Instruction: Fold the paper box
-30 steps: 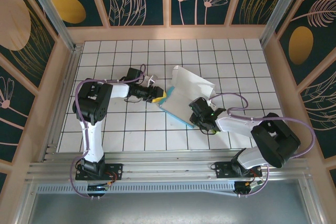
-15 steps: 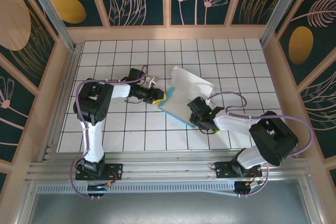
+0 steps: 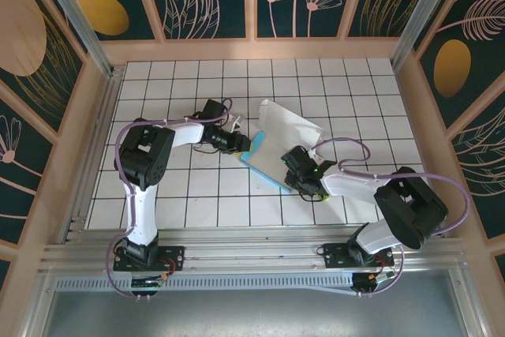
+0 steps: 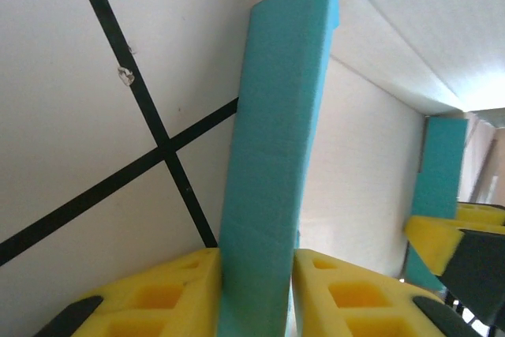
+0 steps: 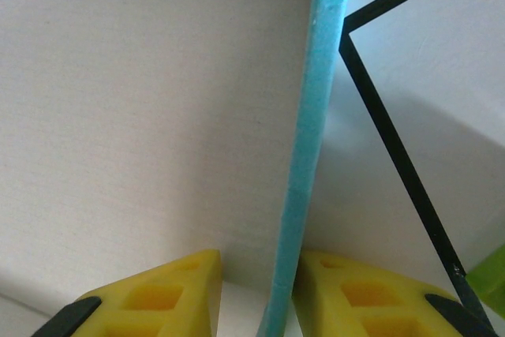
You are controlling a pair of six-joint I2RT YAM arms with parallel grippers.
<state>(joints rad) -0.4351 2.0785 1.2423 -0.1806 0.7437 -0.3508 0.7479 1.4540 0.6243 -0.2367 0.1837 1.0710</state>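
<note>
The left gripper (image 3: 246, 145) clamps the paper box (image 3: 286, 133) at its 9 o'clock turquoise flap, and the right gripper (image 3: 292, 173) straddles its 5 o'clock edge.

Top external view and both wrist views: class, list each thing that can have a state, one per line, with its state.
paper box: partly folded, one white flap raised, turquoise walls standing up.
left hand: shut on a turquoise wall of the paper box.
right hand: straddles a turquoise wall, gap on one side; grip unclear.
</note>
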